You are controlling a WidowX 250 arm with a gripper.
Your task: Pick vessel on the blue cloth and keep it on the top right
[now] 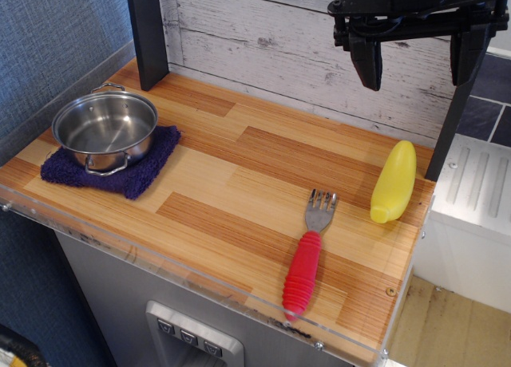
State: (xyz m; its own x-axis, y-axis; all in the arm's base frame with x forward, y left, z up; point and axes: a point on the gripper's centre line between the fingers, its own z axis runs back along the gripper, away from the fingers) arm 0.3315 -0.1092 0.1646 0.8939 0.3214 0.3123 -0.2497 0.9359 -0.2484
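Note:
The vessel, a small shiny steel pot with two wire loop handles, sits upright on the blue cloth at the left end of the wooden tabletop. My gripper hangs high at the upper right, well above the table and far from the pot. Its two black fingers are spread apart and hold nothing.
A yellow plastic bottle-like toy lies near the table's right edge. A fork with a red handle lies at the front right. A dark post stands at the back left, a whitewashed plank wall behind. A clear rim edges the table's front.

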